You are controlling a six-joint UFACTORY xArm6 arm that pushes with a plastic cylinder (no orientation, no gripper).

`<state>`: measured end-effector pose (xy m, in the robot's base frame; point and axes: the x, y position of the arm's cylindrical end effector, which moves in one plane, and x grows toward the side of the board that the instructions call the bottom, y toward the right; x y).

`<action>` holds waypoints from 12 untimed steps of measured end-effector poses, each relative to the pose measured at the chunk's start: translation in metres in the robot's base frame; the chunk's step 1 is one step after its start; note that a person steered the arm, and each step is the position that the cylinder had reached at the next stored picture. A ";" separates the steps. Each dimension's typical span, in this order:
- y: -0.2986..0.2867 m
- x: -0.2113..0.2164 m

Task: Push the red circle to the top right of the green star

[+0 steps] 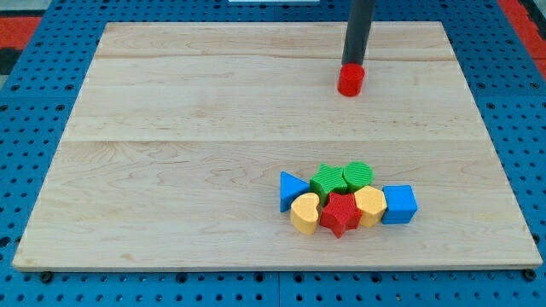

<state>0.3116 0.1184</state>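
Rod contact: my tip has no jaws, so nothing spreads or pinches; it sits touching the upper edge of the red circle. Judged light, rigid and free-sliding, this block likely veers under off-centre pushing; press its curved side wall centrally. Well below the tip, toward the view's bottom, the green star sits in a cluster beside a green circle.

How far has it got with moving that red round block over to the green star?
Done: nothing visible yet. The red circle sits far toward the view's top, well apart from the green star in the cluster below. In hand: my tip is right at the circle's upper edge. Left: pushing it down to the star's top right.
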 end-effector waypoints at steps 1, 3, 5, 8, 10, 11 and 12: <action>0.000 0.034; -0.010 0.098; -0.030 0.140; -0.080 0.116; -0.113 0.140; -0.117 0.149; -0.097 0.144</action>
<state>0.4555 0.0215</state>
